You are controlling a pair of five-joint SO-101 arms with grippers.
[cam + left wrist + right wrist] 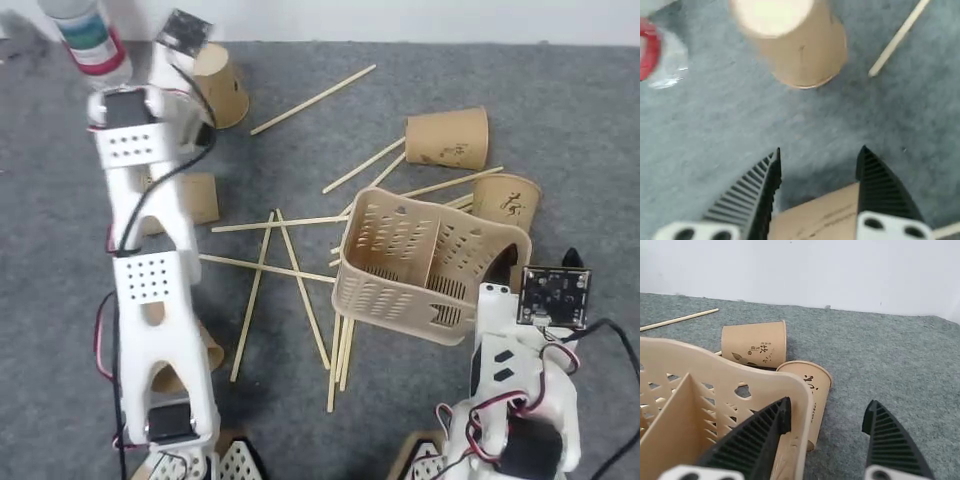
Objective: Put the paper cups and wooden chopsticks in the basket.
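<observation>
Left arm faces the far paper cup (222,88)
High view: the paper cup stands upside down at the far left, just beyond the left arm's tip, well apart from the basket (400,290). Left wrist view: left gripper (821,149) part open and empty, that cup (800,50) straight ahead. Right wrist view: right gripper (829,402) part open, empty, over the basket (765,380) rim

Even, bright light; a soft shadow lies on the tabletop (715,125) between the fingers (880,185) of the left pincer (820,149), glare whitens the paper cup (800,50) beyond
</observation>
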